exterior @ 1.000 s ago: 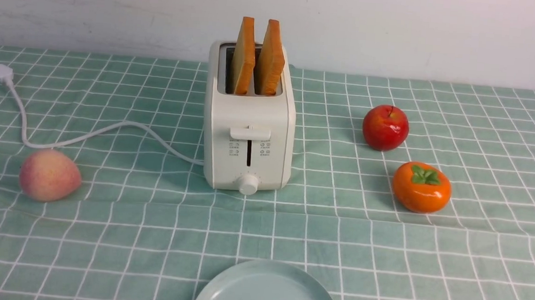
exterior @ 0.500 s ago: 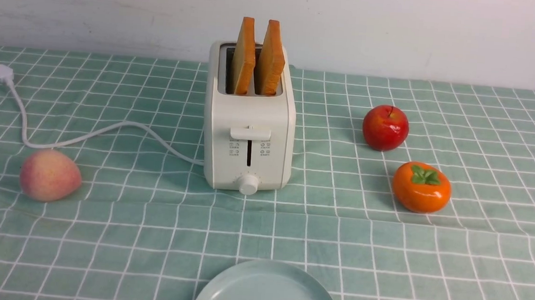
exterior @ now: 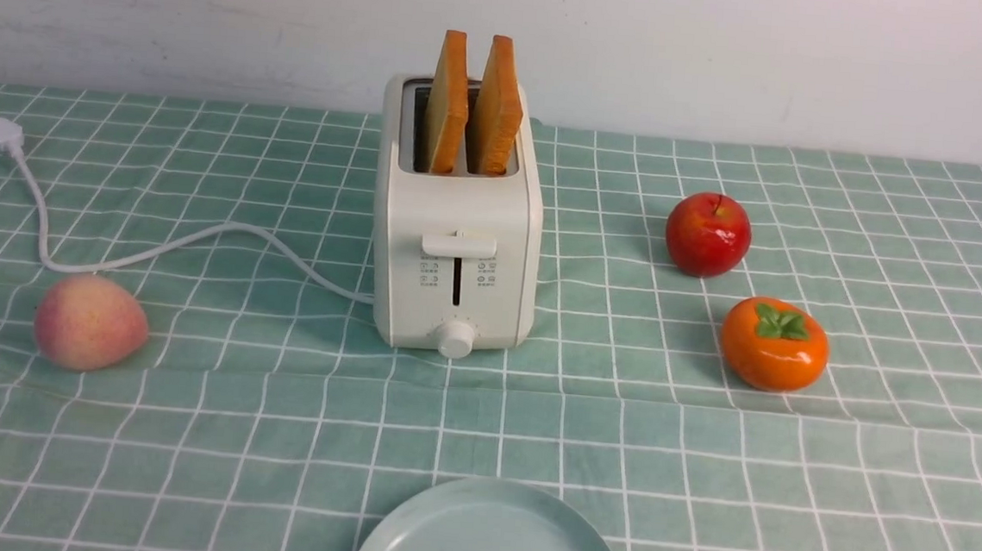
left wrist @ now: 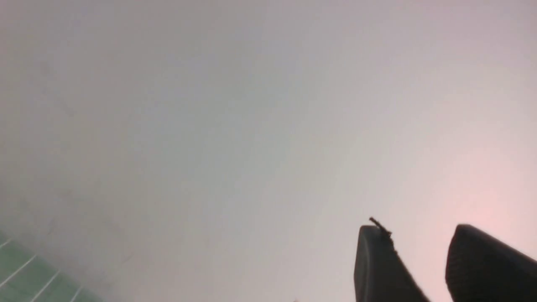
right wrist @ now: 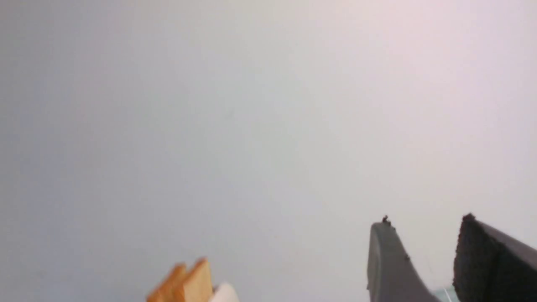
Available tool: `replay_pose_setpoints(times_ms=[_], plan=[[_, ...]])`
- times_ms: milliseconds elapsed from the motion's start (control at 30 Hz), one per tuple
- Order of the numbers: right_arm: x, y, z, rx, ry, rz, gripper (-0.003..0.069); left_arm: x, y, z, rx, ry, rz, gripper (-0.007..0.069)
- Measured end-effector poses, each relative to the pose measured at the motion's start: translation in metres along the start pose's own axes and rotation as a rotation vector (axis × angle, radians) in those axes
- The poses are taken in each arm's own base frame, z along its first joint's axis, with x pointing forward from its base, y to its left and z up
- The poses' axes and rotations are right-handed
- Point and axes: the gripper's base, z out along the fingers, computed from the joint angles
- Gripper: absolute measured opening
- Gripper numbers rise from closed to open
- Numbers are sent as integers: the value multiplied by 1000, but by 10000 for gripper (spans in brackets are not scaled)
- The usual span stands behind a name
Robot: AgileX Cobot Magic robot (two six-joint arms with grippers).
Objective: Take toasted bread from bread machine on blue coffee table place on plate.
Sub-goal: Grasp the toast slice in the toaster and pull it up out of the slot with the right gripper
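Note:
Two slices of toasted bread (exterior: 473, 106) stand upright in the slots of the cream-white bread machine (exterior: 456, 251), in the middle of the blue coffee table (exterior: 272, 433). The pale blue-green plate (exterior: 490, 539) lies at the front edge, in front of the bread machine. Neither gripper shows in the front view. In the left wrist view my left gripper (left wrist: 419, 235) is open and empty, facing the wall. In the right wrist view my right gripper (right wrist: 423, 228) is open and empty; the tops of the toasted bread (right wrist: 184, 283) show low in that view.
A peach (exterior: 90, 321) lies front left, beside the white power cord (exterior: 156, 248) and its plug (exterior: 4, 135). A red apple (exterior: 707, 234) and an orange persimmon (exterior: 773, 344) sit to the right of the bread machine. A white wall stands behind the table.

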Motion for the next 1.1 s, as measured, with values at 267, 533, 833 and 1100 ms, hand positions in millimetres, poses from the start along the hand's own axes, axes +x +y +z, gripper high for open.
replay_pose_setpoints(times_ms=[267,533,833,1100], plan=[[-89,33,49,5,-17,175,240,-62,-63,39,103,-101,46,237],[-128,59,144,48,346,9,240,-74,-85,114,-231,336,84,237],[-28,31,197,200,935,17,240,-38,-47,124,-520,842,421,237],[62,47,242,21,1225,166,242,-11,-58,109,-417,1035,212,237]])
